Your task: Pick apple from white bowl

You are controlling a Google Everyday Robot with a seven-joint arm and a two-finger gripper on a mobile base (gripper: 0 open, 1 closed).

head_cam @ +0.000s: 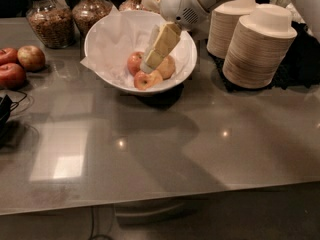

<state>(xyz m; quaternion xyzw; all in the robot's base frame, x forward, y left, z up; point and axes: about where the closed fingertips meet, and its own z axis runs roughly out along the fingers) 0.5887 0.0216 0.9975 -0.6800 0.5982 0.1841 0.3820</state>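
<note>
The white bowl (pixel 107 44), lined with crumpled white paper, stands at the back middle of the grey counter. Three apples lie in it. The red-pink apple (pixel 133 63) is on the left. A paler golden-tan apple (pixel 167 67) is on the right. An apple with a dark stem dimple (pixel 145 80) is at the front. My gripper (pixel 148 64) reaches down from the upper right into the bowl. Its tip sits between the red apple and the tan apple, just above the front apple. It hides part of the tan apple.
Two stacks of cream disposable bowls (pixel 258 47) stand right of the white bowl. Glass jars (pixel 47 21) stand behind it to the left. Loose apples (pixel 30 57) lie at the left edge, with a black cable (pixel 6 109) in front of them.
</note>
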